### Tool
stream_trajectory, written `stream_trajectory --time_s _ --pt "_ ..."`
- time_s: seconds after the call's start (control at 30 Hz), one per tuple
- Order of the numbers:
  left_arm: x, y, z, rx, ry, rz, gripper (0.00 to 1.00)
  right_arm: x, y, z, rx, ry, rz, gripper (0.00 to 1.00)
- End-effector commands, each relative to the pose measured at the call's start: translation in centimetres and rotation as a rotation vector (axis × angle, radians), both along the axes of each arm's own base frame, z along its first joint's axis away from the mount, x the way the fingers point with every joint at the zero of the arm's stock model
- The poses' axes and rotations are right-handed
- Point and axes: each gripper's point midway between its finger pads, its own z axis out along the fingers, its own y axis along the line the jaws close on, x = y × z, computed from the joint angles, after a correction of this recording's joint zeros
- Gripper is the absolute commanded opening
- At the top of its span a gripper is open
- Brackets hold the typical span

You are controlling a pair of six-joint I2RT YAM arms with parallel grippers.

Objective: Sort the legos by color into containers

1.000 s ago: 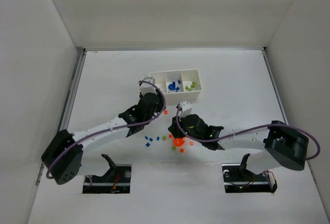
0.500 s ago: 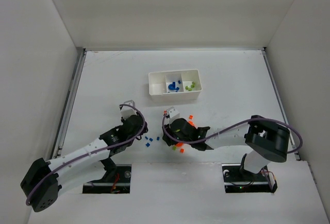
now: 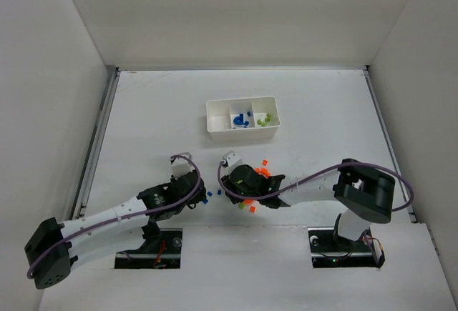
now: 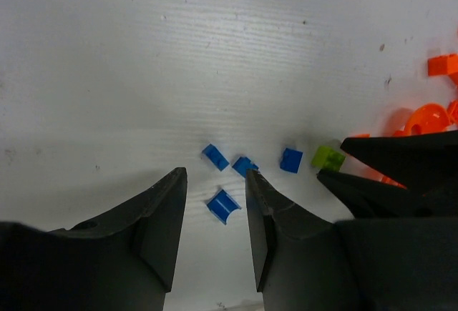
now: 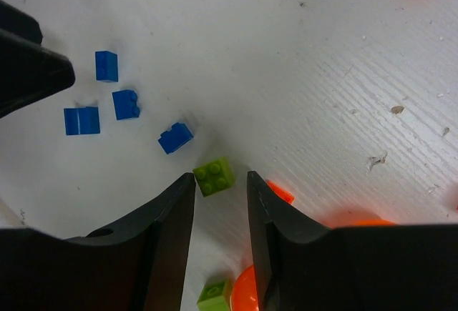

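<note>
Four blue bricks (image 4: 290,160) by the open left gripper (image 4: 215,182), one between its fingers, two green bricks (image 5: 214,176) by the open right gripper (image 5: 220,179), three-compartment tray (image 3: 242,134) well apart

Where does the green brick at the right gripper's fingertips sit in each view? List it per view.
Top external: hidden or too small to tell.
Left wrist: green brick, right of centre.
Right wrist: lower centre.
Shared landmark: the blue bricks beside it.
</note>
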Motion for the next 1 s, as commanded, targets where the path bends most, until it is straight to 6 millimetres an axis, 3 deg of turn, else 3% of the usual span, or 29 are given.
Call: stream_trajectory --time_s 0.0,0.17,0.3,0.4,0.47,0.7,0.8,0.97 --pt "-1.0 0.0 0.1 -0.003 0.030 -0.008 0.35 0.1 0.9 0.3 -0.003 -0.018 0.022 0.39" --pt "-1.4 -0.2 -0.2 -0.027 0.049 0.006 0.35 0.3 1.0 1.2 0.035 -0.026 0.001 0.27" --pt "-1.5 -0.5 -0.4 -0.046 0.046 0.015 0.35 1.0 0.4 4.2 0.131 -0.050 -0.039 0.21" --pt "-1.5 -1.1 -0.4 -0.062 0.045 0.005 0.35 2.9 -1.2 7.2 0.215 -0.074 -0.117 0.21" --pt "-1.6 -1.3 -0.4 -0.065 0.046 -0.004 0.35 5.1 -2.7 9.3 0.276 -0.100 -0.195 0.21" --pt "-1.9 -1.7 -0.5 -0.066 0.045 -0.025 0.36 15.7 -9.4 16.2 0.408 -0.227 -0.542 0.21" --pt "-2.0 -1.5 -0.6 -0.057 0.045 -0.026 0.36 19.7 -11.0 17.0 0.370 -0.280 -0.616 0.22" --pt "-2.1 -1.4 -0.9 -0.019 0.048 -0.039 0.37 24.1 -13.1 15.7 0.300 -0.300 -0.719 0.25"
